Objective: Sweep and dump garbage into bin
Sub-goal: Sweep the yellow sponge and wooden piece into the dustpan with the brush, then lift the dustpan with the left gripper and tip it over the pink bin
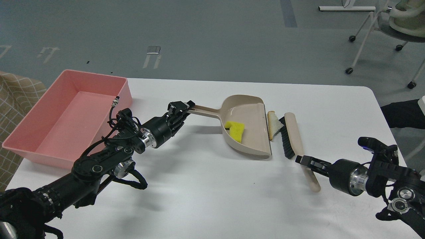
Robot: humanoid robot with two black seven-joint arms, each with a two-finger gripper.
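The beige dustpan [249, 126] lies on the white table [212, 199] with its open lip to the right. The yellow sponge-like chunk [235, 129] lies inside it. The white bread slice [274, 123] lies on the table just outside the lip. My left gripper [182, 109] is shut on the dustpan handle [204, 111]. My right gripper [303, 160] is shut on the beige brush [294, 139], whose black bristles touch the slice's right side. The pink bin [66, 116] stands at the far left, with nothing visible inside.
A patterned cloth [13, 99] lies left of the bin. Office chairs [391, 30] stand on the grey floor beyond the table's far right corner.
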